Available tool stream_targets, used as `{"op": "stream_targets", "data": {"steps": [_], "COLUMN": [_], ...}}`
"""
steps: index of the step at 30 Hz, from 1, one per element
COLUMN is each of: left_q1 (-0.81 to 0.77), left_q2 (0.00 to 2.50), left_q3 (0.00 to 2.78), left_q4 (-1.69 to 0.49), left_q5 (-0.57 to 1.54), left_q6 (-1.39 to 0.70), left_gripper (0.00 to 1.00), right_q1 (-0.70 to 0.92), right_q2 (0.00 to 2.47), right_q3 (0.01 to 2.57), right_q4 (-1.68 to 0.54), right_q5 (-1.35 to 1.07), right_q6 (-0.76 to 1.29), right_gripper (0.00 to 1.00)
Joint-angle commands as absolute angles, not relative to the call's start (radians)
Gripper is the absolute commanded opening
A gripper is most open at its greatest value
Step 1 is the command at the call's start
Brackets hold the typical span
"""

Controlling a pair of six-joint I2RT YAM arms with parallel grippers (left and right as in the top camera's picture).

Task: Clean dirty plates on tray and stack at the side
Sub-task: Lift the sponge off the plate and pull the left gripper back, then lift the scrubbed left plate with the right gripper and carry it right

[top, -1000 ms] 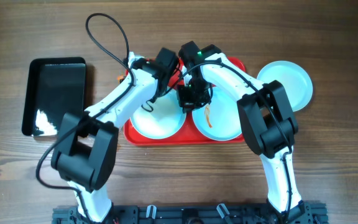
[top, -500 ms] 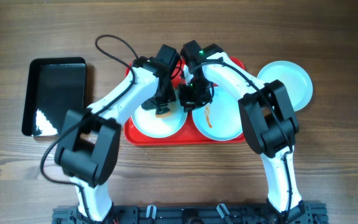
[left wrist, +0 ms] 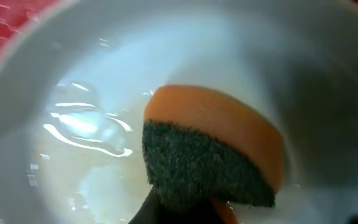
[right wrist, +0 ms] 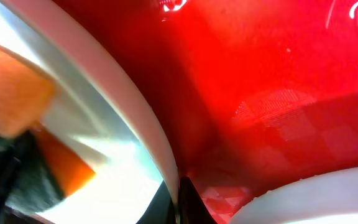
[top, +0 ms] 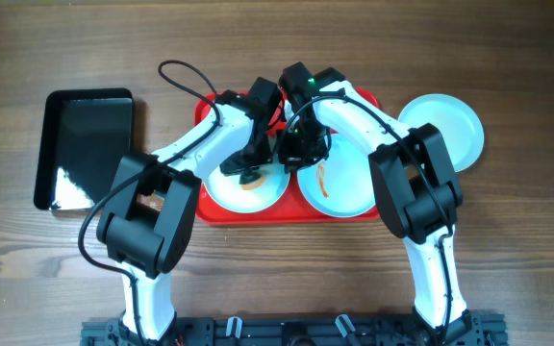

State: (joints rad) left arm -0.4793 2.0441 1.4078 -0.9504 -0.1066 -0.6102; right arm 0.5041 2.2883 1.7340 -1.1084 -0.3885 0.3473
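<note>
Over the last second my left arm has swung in from the left edge of the red tray [top: 359, 99] and set the sponge [left wrist: 211, 154] down on the left plate [top: 227, 197]. I take that as the scrub beginning. The left fingers [top: 251, 161] are clamped on the sponge, and the left wrist view shows its dark scouring face on the plate's wet, glossy bottom. The right fingers [right wrist: 168, 205] sit at that plate's rim where it faces the centre of the tray. They look nearly closed, seemingly pinching the rim to steady it, though the right wrist view is too tight for me to be sure. The smeared plate [top: 349, 197] lies in the right half of the tray with an orange streak in its middle, so I judge it not yet cleaned. The third plate [top: 450, 130] rests off the tray on the surface [top: 508, 269] at upper right, looking clean. A black tray [top: 85, 144] lies well apart at frame left. The two wrists crowd each other above the tray's centre, and the left arm's cable [top: 186, 77] loops just behind, so wide strokes risk a knock.
</note>
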Motion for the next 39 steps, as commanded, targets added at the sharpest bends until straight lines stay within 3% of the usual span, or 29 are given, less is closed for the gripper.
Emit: {"op": "stream_targets", "data": {"steps": [1, 14, 22, 30, 35, 39], "left_q1": [-0.455, -0.345, -0.350, -0.361, -0.361, -0.361], "left_q2": [2.078, 2.074, 2.000, 1.818, 1.771, 1.763], "left_q3": [1.332, 1.312, 1.466, 1.533, 1.533, 1.533], "left_q4": [-0.953, -1.049, -1.174, -1.202, -1.206, -1.236], "left_q5": [-0.280, -0.635, -0.670, -0.394, -0.195, -0.164], "left_q6": [-0.556, -0.596, -0.644, -0.667, -0.659, -0.660], "left_gripper": [0.04, 0.04, 0.04, 0.04, 0.04, 0.04], "right_q1": [0.505, 0.505, 0.504, 0.504, 0.504, 0.505], "right_q2": [2.280, 2.280, 2.279, 2.224, 2.143, 2.056], "right_q3": [1.718, 1.718, 1.754, 1.901, 2.000, 2.028], "right_q4": [-1.112, -1.114, -1.115, -1.186, -1.263, -1.291], "right_q5": [-0.337, -0.337, -0.336, -0.327, -0.188, -0.053], "right_q6": [0.350, 0.347, 0.391, 0.388, 0.396, 0.396], "right_gripper": [0.04, 0.04, 0.04, 0.04, 0.04, 0.04]}}
